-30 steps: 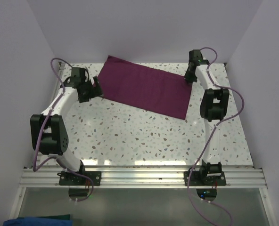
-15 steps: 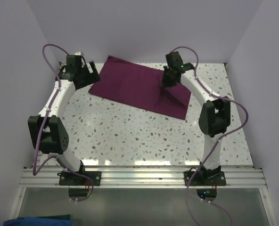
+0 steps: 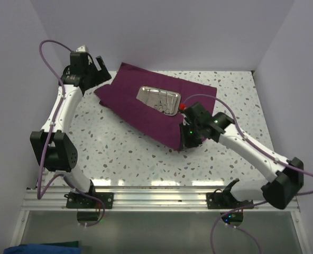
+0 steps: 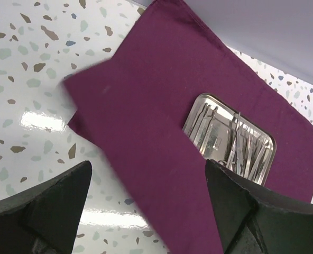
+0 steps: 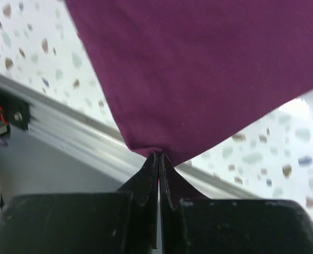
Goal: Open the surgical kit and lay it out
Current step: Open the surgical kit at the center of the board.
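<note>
Surgical kit wrap (image 3: 140,114) is lying by the surface's (image 3: 146,159) far edge, tray (image 3: 158,99) uncovered. My right fingers (image 5: 146,182) are clamping its corner; my left fingers (image 4: 40,211) are standing apart. Drawing it low and slowly should spare the tray.

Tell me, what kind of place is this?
Probably a robot test cell, not an operating room: a speckled table enclosed by pale walls, with left arm and right arm bolted to an aluminium rail.
</note>
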